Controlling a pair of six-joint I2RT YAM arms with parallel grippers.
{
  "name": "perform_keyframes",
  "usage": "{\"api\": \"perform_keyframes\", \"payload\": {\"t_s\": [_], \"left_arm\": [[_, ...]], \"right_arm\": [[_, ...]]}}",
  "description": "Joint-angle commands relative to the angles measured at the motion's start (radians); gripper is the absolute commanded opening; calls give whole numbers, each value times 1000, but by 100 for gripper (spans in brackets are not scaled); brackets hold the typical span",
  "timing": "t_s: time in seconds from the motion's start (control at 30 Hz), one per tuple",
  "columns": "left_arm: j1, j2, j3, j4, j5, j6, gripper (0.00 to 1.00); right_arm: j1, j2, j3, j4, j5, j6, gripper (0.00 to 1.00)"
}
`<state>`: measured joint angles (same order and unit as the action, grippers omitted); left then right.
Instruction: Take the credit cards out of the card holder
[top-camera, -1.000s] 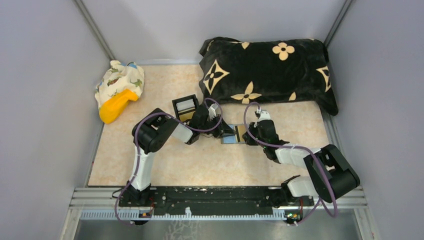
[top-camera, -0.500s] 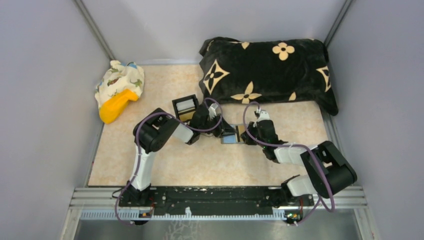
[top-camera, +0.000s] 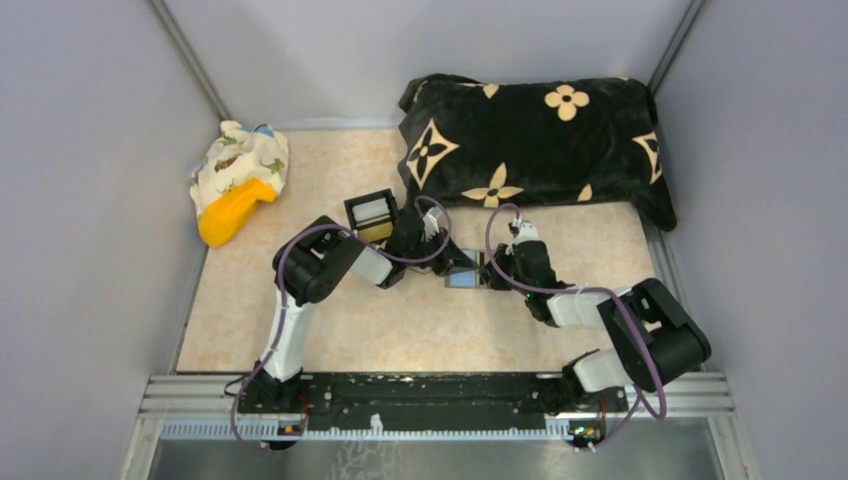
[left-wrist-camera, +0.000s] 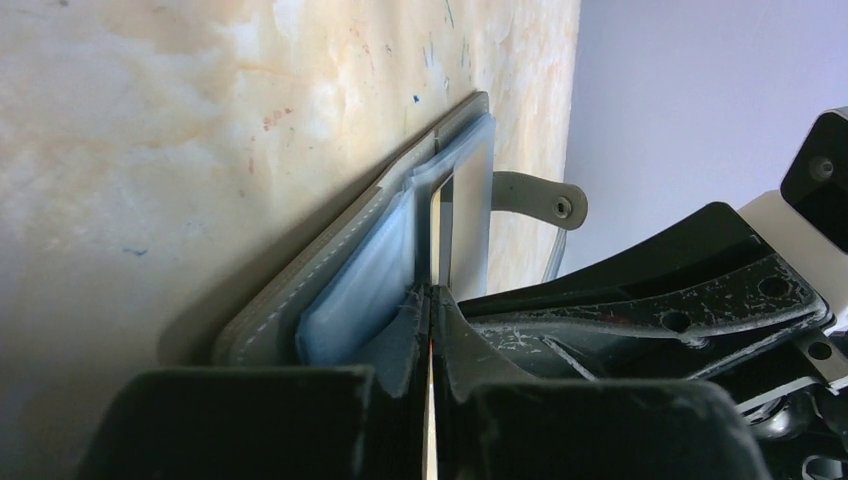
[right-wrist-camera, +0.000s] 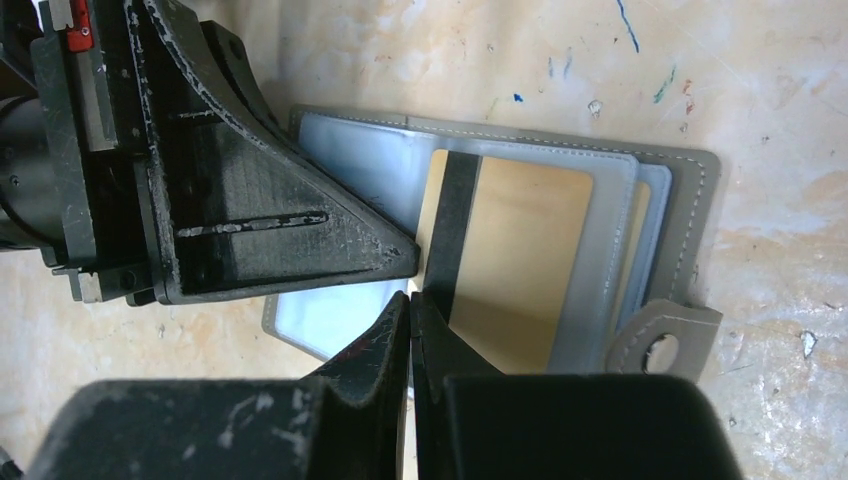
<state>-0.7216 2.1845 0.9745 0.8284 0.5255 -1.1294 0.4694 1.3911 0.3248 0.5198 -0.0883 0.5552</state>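
Grey and stitched along its edge, the card holder lies open and flat on the pale marbled table, about mid-table between the two arms, with its light-blue see-through leaves lifted off the cover. A gold card with a black magnetic stripe lies among the clear pockets, its striped end toward the grippers. A grey strap with a snap hole sticks out from the holder's corner onto the table.

The left gripper reaches in low, level with the tabletop. Its fingers are closed together at the striped edge of the gold card — in the left wrist view only a bright sliver shows between them. In the right wrist view its upper finger ends just beside the card's stripe. The right gripper reaches in at a slant from the right, its fingers pressed to a hairline slit right at the near striped corner of the card. Whether the card's edge is nipped in that slit cannot be told (one finger covers that corner).

Just behind the left wrist stands a black box with gold and silvery compartments. A black pillow with beige flower shapes lies along the far edge. At the far left corner a printed cloth bundle sits with a yellow object against it.
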Motion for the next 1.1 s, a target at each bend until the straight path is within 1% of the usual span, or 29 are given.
{"api": "perform_keyframes", "payload": {"t_s": [0.0,0.2,0.43,0.57,0.7,0.87,0.93,1.07], "left_arm": [[-22,21,40,23,43,14,0],[-22,10,30,17,49,31,0],[1,-74,-14,-60,12,106,0],[25,-108,-45,-61,11,123,0],[35,-133,-68,-73,2,141,0],[35,-97,-36,-97,20,138,0],[32,-73,-29,-98,12,127,2],[31,-46,-20,-99,9,123,3]], "right_arm": [[8,31,-20,-24,-2,2,4],[1,13,-21,-38,9,9,4],[-80,-78,-39,-79,-9,-3,4],[-102,-111,-41,-105,1,-12,4],[-106,-108,-46,-101,0,-13,4],[-106,-98,-42,-86,-18,-13,4],[-106,-125,-38,-100,-22,-18,4],[-107,-229,-1,-216,34,-45,4]]}}
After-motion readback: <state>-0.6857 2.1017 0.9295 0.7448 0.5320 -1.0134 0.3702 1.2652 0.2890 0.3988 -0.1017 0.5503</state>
